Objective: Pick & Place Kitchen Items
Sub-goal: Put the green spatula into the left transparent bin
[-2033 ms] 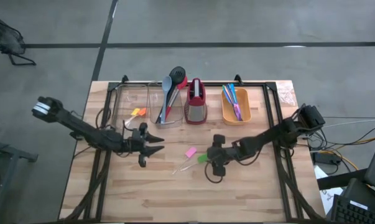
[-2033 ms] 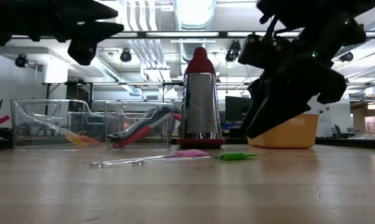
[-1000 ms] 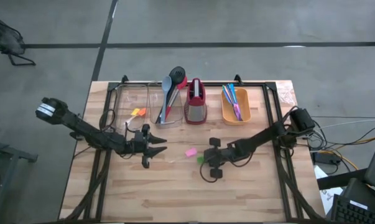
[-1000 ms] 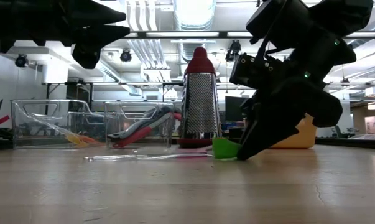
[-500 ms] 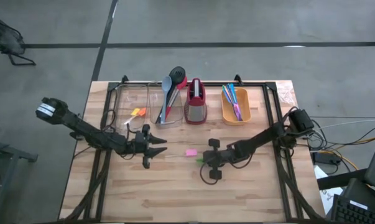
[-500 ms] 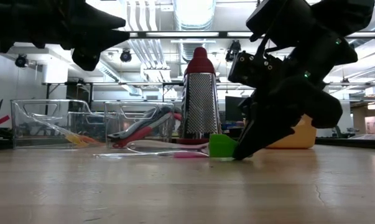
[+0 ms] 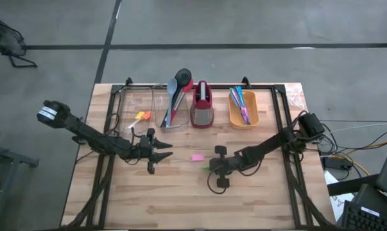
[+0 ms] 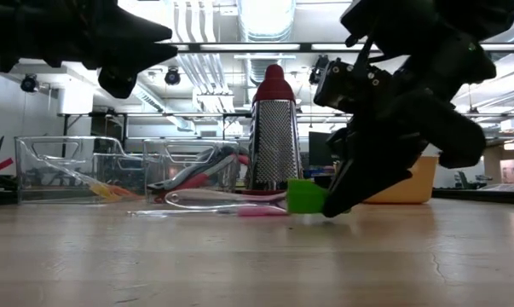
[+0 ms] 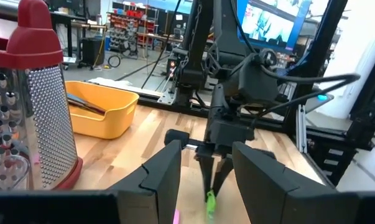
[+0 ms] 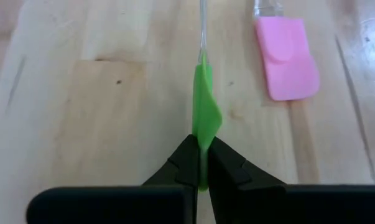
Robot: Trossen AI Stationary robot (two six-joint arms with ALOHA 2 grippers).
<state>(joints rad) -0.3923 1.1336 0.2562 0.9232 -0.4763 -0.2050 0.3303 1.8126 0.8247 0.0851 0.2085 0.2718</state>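
Observation:
A green spatula blade [image 10: 206, 118] on a clear handle [image 8: 222, 198] sits at the table's middle, with my right gripper [image 7: 210, 168] shut on it. A pink spatula [image 10: 285, 59] lies flat on the wood just beyond it, also visible from above [image 7: 197, 156]. My left gripper [image 7: 169, 151] hovers open and level over the table's left middle, pointing at the right gripper, with nothing between its fingers [image 9: 156, 180]. My right gripper pinches the green blade's free end [image 10: 203, 144] between its two fingers [image 10: 186, 163]. The fingers slant down from the table's right side, in line with the spatula. The blade stands on edge [image 8: 305, 196], low over the wood. The clear handle reaches away toward the left gripper.
Along the far edge stand a clear bin [image 7: 132, 106] with small yellow and orange pieces, a clear bin of long spoons [image 7: 174, 102], a red-and-grey grater [image 7: 201, 106] and an orange bin of cutlery [image 7: 243, 109]. Bare wood lies toward the near edge.
My right gripper has moved down slightly and taken hold of the green blade. The blade, flat on the wood before, now stands on edge, and the clear handle has come up a little off the table. The pink spatula has turned, its handle now pointing left.

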